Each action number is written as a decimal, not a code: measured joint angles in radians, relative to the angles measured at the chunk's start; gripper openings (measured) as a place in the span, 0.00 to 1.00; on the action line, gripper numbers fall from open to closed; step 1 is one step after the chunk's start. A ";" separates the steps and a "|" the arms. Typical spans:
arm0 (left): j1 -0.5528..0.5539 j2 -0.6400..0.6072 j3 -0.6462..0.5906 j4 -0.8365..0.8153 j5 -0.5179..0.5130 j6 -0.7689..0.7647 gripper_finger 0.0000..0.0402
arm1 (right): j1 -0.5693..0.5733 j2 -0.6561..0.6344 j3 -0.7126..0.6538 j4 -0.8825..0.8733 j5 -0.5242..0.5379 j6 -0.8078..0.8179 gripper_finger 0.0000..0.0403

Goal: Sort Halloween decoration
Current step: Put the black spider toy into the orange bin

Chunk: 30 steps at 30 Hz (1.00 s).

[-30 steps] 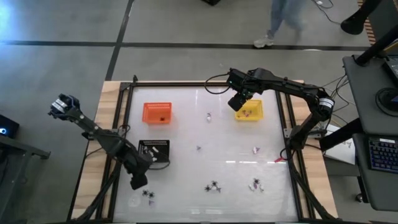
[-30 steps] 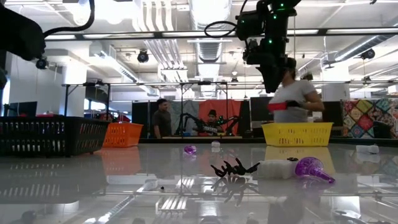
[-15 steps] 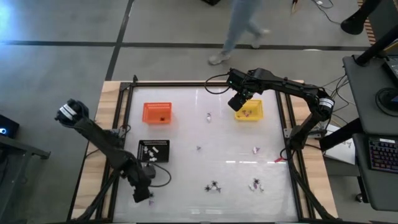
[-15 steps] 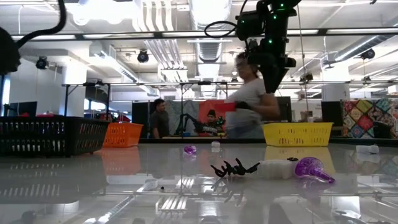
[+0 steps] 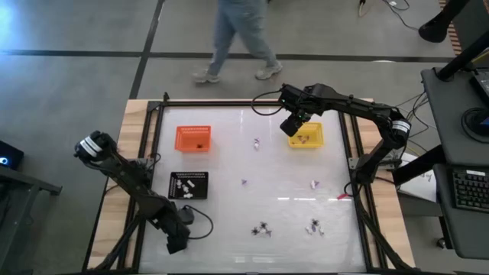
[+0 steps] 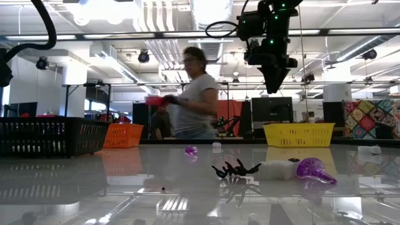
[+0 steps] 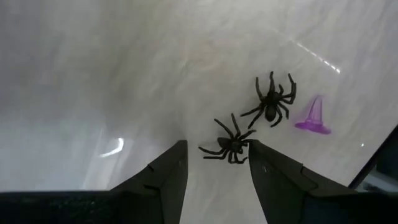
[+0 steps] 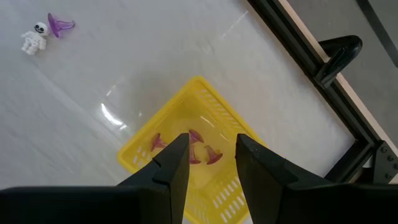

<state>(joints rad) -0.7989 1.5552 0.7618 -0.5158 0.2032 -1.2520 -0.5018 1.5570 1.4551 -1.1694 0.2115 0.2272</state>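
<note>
The left gripper (image 5: pixel 175 246) sat at the lower left of the high view, low over the table, its fingers apart and holding nothing. In its wrist view a black spider (image 7: pixel 229 142) lay straight ahead, just beyond the fingertips and in line with the gap between them, not yet between the pads. That was the relation the next move seemed to turn on: a short push forward and down should put the spider in the gap. Its legs spread across the gap, with no clear long axis. A second spider (image 7: pixel 272 101) lay just past the first, and a purple hat (image 7: pixel 312 117) beside that one, both close enough to be knocked.

The black tray (image 5: pixel 189 185), holding white pieces, stood just above the left gripper in the high view.

The right gripper (image 5: pixel 293 125) hung at the upper right, above the yellow tray (image 5: pixel 306 136), fingers apart and empty; purple hats (image 8: pixel 204 155) lay in the tray below. It was far from the spiders.
</note>
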 joint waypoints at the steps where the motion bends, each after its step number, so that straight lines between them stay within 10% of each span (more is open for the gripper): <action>1: 0.000 0.006 0.008 -0.004 0.004 -0.016 0.38 | 0.000 0.000 0.000 0.000 0.000 0.000 0.30; 18: 0.001 0.112 0.039 -0.017 0.026 -0.186 0.36 | 0.000 0.000 0.000 0.000 -0.001 0.000 0.30; 30: 0.000 0.107 0.035 -0.042 0.023 -0.137 0.02 | 0.000 0.001 0.000 -0.001 -0.001 0.000 0.30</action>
<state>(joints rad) -0.7986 1.6617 0.7973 -0.5583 0.2260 -1.3889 -0.5018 1.5578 1.4549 -1.1701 0.2108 0.2276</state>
